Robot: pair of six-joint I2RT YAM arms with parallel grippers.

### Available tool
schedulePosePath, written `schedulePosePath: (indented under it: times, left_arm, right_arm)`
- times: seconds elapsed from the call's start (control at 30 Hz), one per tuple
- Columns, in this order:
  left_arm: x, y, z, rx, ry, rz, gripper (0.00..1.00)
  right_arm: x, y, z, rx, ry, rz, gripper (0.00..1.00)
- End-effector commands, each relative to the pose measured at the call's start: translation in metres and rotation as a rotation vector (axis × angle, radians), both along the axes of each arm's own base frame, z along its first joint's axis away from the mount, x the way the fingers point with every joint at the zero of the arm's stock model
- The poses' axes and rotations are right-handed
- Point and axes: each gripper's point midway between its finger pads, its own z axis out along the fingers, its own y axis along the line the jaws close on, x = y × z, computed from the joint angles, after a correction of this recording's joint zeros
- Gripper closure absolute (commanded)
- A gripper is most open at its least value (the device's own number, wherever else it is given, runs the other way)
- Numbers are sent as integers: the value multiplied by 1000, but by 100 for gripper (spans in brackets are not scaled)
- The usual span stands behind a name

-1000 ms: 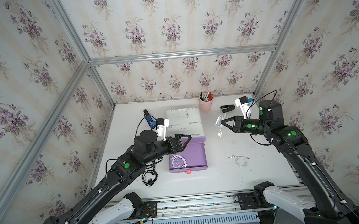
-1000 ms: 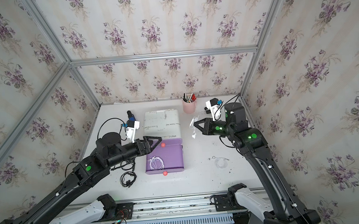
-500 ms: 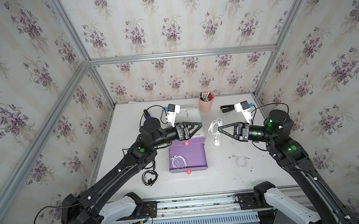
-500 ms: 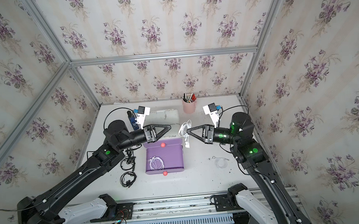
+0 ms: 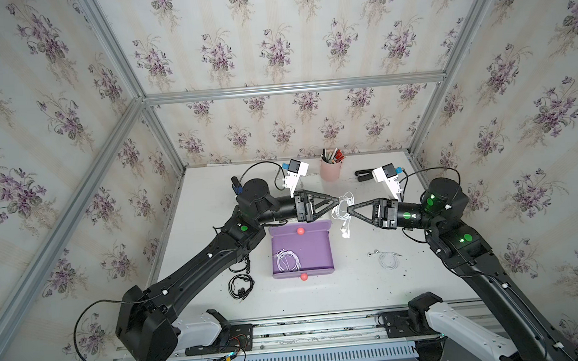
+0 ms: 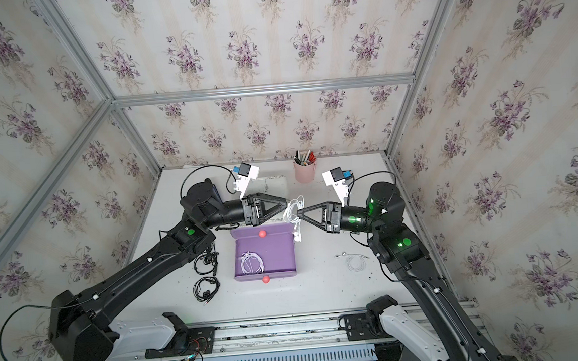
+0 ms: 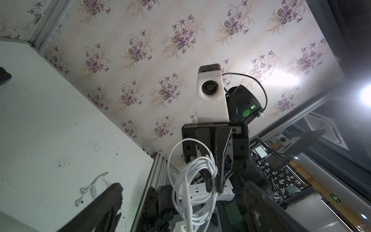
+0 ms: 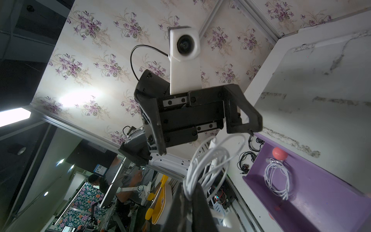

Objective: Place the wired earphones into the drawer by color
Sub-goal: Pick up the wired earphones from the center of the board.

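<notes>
Mid-frame in both top views, just above the open purple plastic drawer's upper right corner: coiled white wired earphones hang in the air, clamped in the right gripper. Opposite, the left gripper faces in from frame-left, jaws wide apart, tips just beside the coil. Bundle's long axis runs top-to-bottom in frame, crosswise to both grippers; earbuds dangle lowest. Probably a handover.

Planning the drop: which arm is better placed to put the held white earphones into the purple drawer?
Right, probably. The right claw is shut on the white coiled wired earphones, hanging near the far corner of the open purple drawer. The left claw is open, so it would need a handover.
</notes>
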Motion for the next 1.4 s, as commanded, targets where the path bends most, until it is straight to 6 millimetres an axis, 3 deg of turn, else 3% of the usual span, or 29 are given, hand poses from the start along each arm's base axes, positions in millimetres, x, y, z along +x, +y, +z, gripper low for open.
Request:
schedulePosePath:
  times: [0.0,0.27,0.5,1.07,1.23,1.37]
  left_arm:
    - [-5,-3,-4,4,-32,-37,4]
    - [-6,-18,-9,22,-34,-60,6]
    - [1,-18,-16,43,-15,-20,35]
    - [7,-23,-28,75,26,-2,64]
    - [7,-22,-30,82,32,3,66]
    - [8,-21,-32,93,29,16,67]
  right_arm:
    - [1,1,6,11,-24,1,100]
    - [2,1,4,8,-12,-1,100]
    - [2,1,0,0,-6,-6,100]
    - [11,2,-17,-28,37,-26,100]
    - [12,2,-22,-38,47,-33,100]
    - [15,1,-28,-56,58,-50,86]
